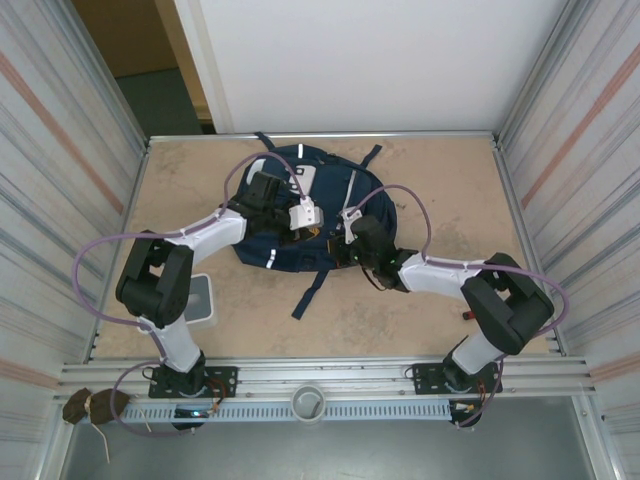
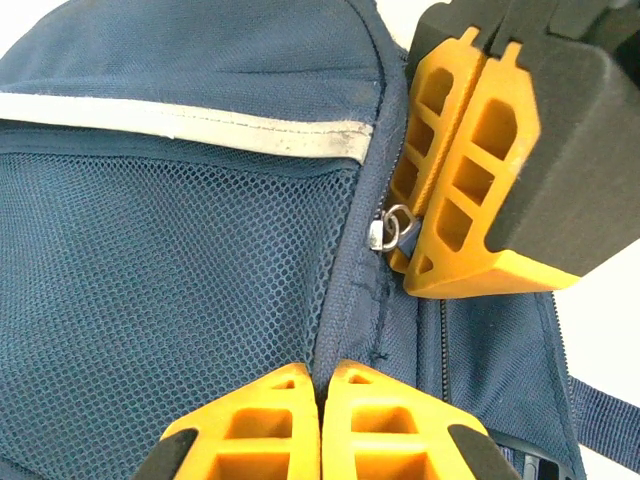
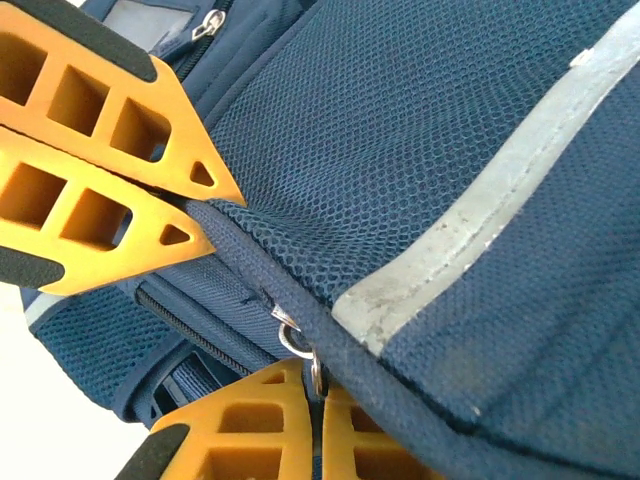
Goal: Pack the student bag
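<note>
Soft student bag [image 1: 330,190] flat on worktop [image 1: 460,190], left hand [image 2: 322,385] and right hand [image 3: 312,400] both clamped by its zipper pull [image 2: 385,232].
Limp fabric and mesh [image 2: 180,330], probably light, likely to sag and bunch if lifted from 1 point; better gripped at piped seam [image 2: 350,290] or straps [image 1: 310,295] than on loose mesh. Left hand fully closed, pinching piped seam just along from zipper pull. Right hand closed too, seemingly on zipper pull itself, tab running in between its fingers [image 3: 250,430]. Reflective stripe [image 2: 180,122] ending just beside zipper pull.
</note>
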